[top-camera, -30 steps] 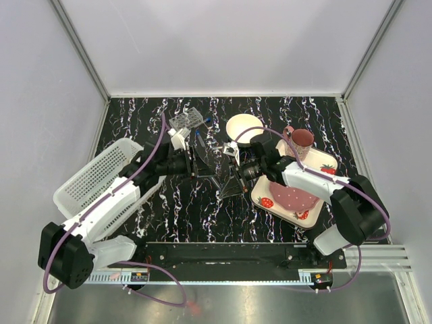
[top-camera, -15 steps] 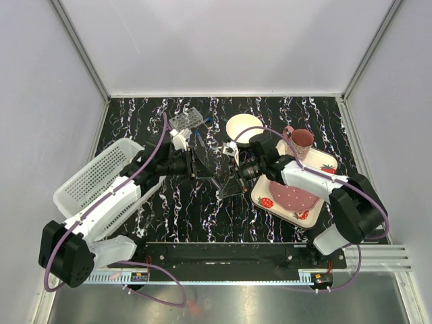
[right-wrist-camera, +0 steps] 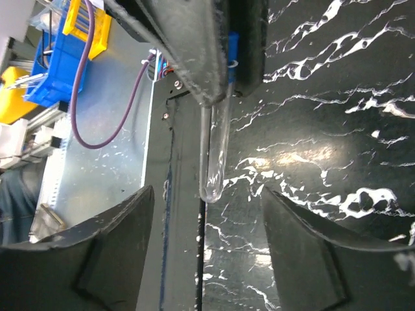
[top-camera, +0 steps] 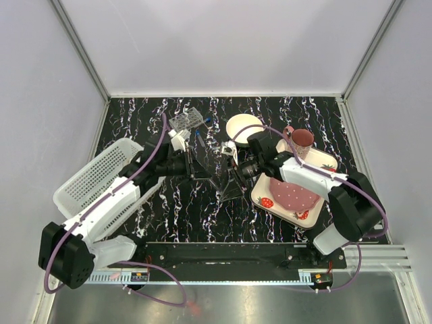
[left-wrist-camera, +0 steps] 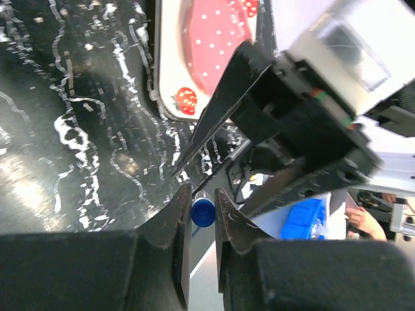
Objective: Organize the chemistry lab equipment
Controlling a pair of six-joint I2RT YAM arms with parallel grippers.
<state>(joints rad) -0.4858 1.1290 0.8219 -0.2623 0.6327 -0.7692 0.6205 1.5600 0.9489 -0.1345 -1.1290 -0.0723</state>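
Observation:
Over the middle of the table, my left gripper [top-camera: 201, 166] is shut on a thin blue-capped tube. In the left wrist view the blue cap [left-wrist-camera: 202, 212] sits pinched between the jaws. The tube's clear body [right-wrist-camera: 217, 149] sticks out toward my right gripper [right-wrist-camera: 206, 191]. That gripper stands open, and the tube's rounded end lies between its fingers [right-wrist-camera: 117, 240] without touching either. In the top view the right gripper [top-camera: 233, 169] faces the left one closely. The clear tube rack [top-camera: 187, 120] stands at the back, and another blue-capped tube [top-camera: 202, 140] lies near it.
A white bowl with a yellow rim [top-camera: 243, 127] sits behind the grippers. A pink mug [top-camera: 302, 140] stands on the strawberry-printed plate [top-camera: 322, 165] under the right arm. A white perforated basket [top-camera: 94, 177] lies tilted at the left.
My right gripper has opened and let go of the tube. My left gripper's jaws have closed on the tube's cap end. Both arms stay almost in place.

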